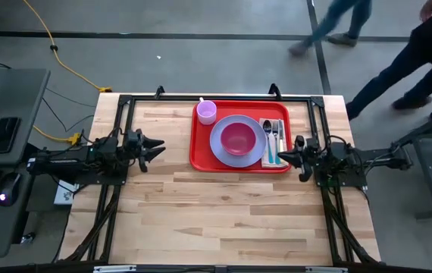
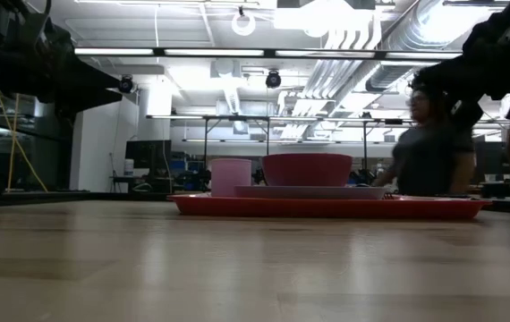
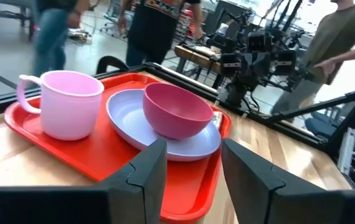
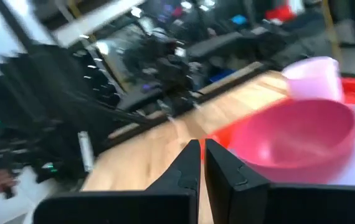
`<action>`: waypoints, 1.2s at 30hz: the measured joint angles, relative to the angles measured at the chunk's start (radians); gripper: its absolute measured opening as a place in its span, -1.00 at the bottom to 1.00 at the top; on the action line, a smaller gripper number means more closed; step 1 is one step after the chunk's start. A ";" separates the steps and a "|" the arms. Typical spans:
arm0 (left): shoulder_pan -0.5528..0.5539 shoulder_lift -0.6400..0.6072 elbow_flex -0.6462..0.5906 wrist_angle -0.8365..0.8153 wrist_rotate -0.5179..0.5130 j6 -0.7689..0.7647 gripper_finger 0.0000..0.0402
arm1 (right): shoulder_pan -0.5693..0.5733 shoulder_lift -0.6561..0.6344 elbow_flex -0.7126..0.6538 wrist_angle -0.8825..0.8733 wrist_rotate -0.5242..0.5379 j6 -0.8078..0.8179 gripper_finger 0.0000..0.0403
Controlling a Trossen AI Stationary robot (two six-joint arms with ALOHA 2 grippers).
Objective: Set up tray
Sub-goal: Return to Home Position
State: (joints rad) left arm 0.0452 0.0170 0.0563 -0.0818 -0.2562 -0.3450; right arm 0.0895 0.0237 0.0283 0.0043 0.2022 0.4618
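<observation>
Jaws, left: partly open and holding nothing, on the left arm [image 1: 87, 155] at mid-left of the high view, aimed at the tray but well apart from it.
Jaws, right: pressed almost together with only a sliver of gap and nothing between them, on the right arm [image 1: 345, 159] at mid-right, just beside the tray's lower right corner.
Tray [image 1: 199, 148]: red, in the upper centre of the high view, flat on the desk between the two arms.
Plate [image 1: 217, 145]: lavender, in the middle of the tray.
Bowl [image 1: 238, 139]: pink, upright on the plate.
Mug [image 1: 207, 111]: pale pink, in the tray's upper left corner.
Napkin [image 1: 273, 161]: along the tray's right side, beside the plate.
Cutlery [image 1: 274, 136]: lies in a row on the napkin.
Reason for layout: reads as a finished place setting. Both arms stand off the tray, likely parked so that nothing gets knocked.
Desk [image 1: 223, 220]: pale wood planks with a black frame along the edges.
Room: grey floor, yellow cable [image 1: 49, 38] at the upper left, people [image 1: 398, 68] walking at the upper right. The low view shows an open workshop with ceiling ducts.
</observation>
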 joint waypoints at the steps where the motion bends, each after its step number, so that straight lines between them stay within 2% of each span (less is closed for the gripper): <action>1: 0.000 0.000 0.000 -0.002 0.010 0.000 -0.08 | 0.000 0.001 -0.016 0.039 -0.020 -0.015 -1.00; 8: 0.000 0.000 0.000 -0.010 0.088 0.087 -0.08 | 0.000 0.007 -0.019 0.045 -0.020 -0.084 -1.00; 12: 0.000 0.000 -0.001 -0.009 0.091 0.080 -0.08 | 0.000 0.007 -0.019 0.044 -0.022 -0.086 -1.00; 16: 0.000 0.000 -0.031 0.080 0.081 0.112 -0.08 | 0.000 0.007 -0.019 0.043 -0.023 -0.085 -1.00; 19: 0.000 0.000 -0.045 0.106 0.115 0.149 -0.08 | 0.000 0.007 -0.019 0.041 -0.033 -0.096 -1.00; 31: 0.000 0.000 -0.045 0.092 0.248 0.161 -0.08 | 0.000 0.008 -0.019 0.020 -0.152 -0.104 -1.00; 36: 0.000 0.000 -0.045 0.092 0.251 0.158 -0.08 | 0.000 0.008 -0.019 0.020 -0.155 -0.099 -1.00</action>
State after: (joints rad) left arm 0.0456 0.0170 0.0109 0.0105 -0.0051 -0.1871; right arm 0.0898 0.0315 0.0097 0.0242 0.0468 0.3630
